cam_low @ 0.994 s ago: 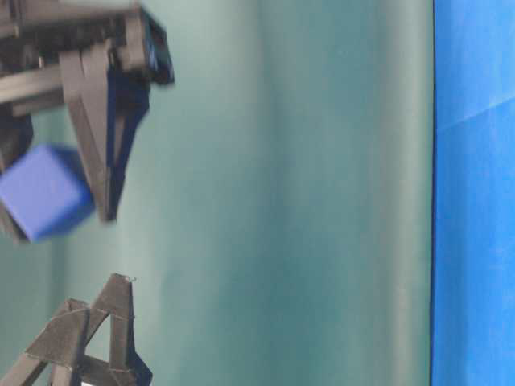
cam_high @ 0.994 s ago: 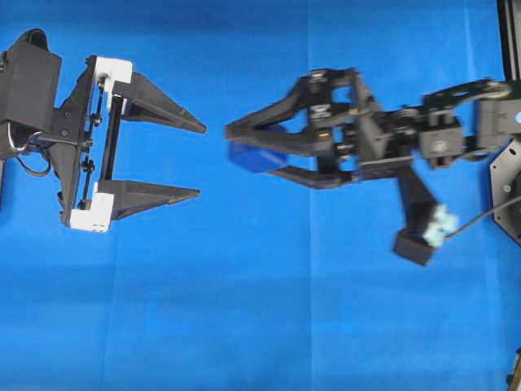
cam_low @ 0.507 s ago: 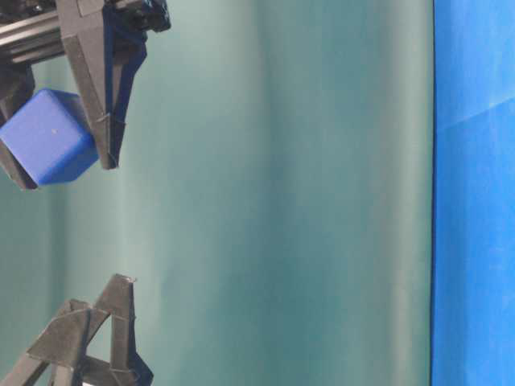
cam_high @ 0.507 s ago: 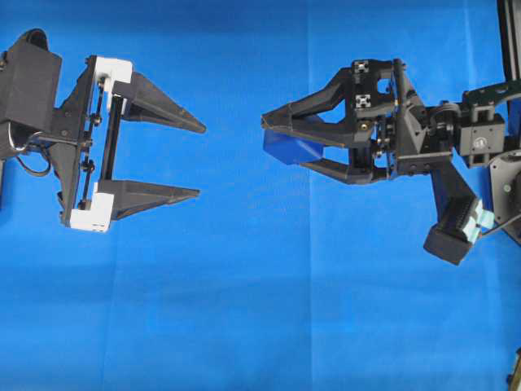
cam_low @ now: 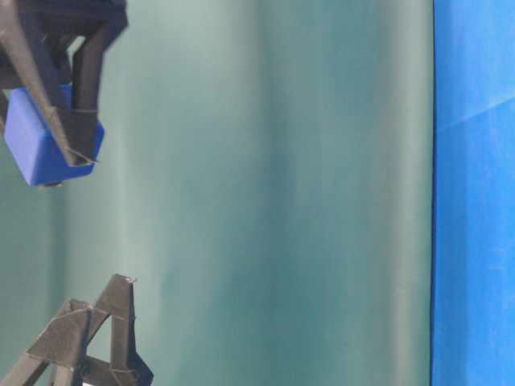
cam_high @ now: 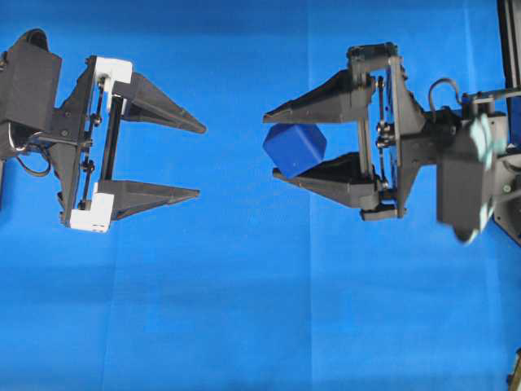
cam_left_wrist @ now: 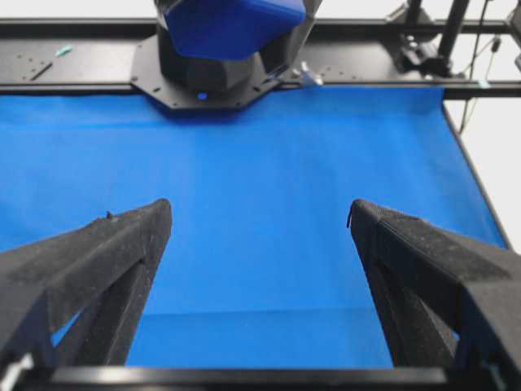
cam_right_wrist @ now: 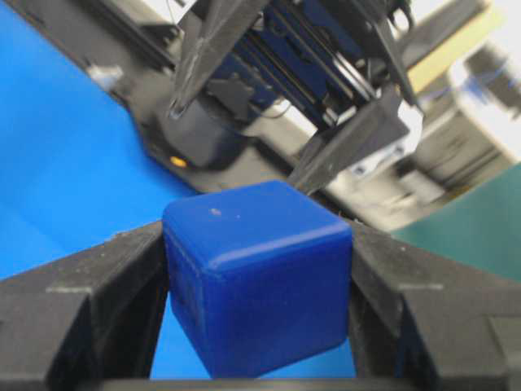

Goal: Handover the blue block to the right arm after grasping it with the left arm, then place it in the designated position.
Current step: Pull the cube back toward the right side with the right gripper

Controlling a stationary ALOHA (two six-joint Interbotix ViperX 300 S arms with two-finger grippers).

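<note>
The blue block [cam_high: 295,149] hangs above the blue sheet right of centre, and my right gripper [cam_high: 269,145] is shut on it, one finger on each side. In the right wrist view the block [cam_right_wrist: 256,277] fills the gap between the two black fingers [cam_right_wrist: 98,293]. My left gripper [cam_high: 201,160], the one with white end pieces, is held at the left, open wide and empty. Its tips point at the block across a clear gap. The left wrist view shows these spread fingers [cam_left_wrist: 114,252] with only sheet between them and the block [cam_left_wrist: 232,24] far ahead. At table level the block [cam_low: 44,149] sits top left.
A blue sheet [cam_high: 244,309] covers the table. A black frame rail [cam_high: 509,41] runs along the right edge, and the right arm's black base plate [cam_left_wrist: 203,77] stands at the far side. A teal backdrop [cam_low: 282,201] fills the table-level view.
The right gripper has rolled its wrist and drawn back to the right with the block in it. The left arm has not moved.
</note>
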